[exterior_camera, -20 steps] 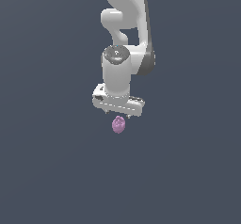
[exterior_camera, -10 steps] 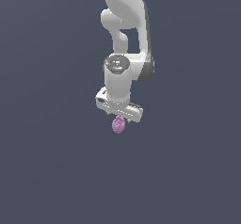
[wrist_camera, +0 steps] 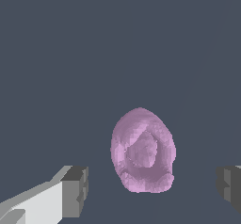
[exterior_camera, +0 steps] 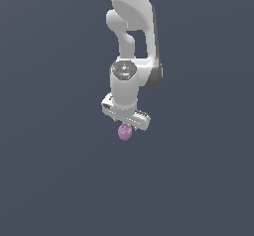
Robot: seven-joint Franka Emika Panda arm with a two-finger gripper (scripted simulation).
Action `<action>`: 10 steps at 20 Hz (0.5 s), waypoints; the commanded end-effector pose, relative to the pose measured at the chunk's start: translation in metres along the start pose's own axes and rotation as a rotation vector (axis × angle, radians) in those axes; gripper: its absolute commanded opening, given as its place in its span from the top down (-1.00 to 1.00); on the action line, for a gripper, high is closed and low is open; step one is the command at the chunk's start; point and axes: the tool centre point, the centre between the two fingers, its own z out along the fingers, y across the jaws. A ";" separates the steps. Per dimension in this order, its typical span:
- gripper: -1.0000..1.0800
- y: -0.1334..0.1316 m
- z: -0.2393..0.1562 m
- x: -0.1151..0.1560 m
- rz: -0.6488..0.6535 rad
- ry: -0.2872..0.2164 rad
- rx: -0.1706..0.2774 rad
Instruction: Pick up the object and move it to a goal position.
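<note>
pinkish-purple and lumpy, the object [wrist_camera: 142,151] sits between the two dark fingertips [wrist_camera: 76,191] in the wrist view, with bare grey floor showing on both sides of it. neither pad touches it: the claw is spread wide and nothing is grasped. the object lies somewhat nearer one fingertip than the other, so the gap is not evenly shared.

from the exterior view the object [exterior_camera: 124,132] shows just under the white gripper [exterior_camera: 126,123], poking out below the finger bar, and the arm stands nearly upright over it. whether the object rests on the floor or the fingertips already reach down past its widest part is hard to tell here, since the flat grey ground gives no shadow or edge to judge height by.

the step in hand looks like the final approach before the grasp. to do it well, the gripper should shift sideways a little so the object is centred between the pads, then come down until the pads bracket its fat middle rather than its narrow end. the bumpy, egg-like shape may squirt out if pinched off-centre or too high, so the close should be slow and square across the shorter width. lifting should wait until both pads are seated.
</note>
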 end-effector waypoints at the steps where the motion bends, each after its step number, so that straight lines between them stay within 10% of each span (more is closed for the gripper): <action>1: -0.92 0.000 0.005 0.000 0.001 -0.001 0.000; 10: -0.92 0.000 0.045 -0.001 0.004 0.000 0.000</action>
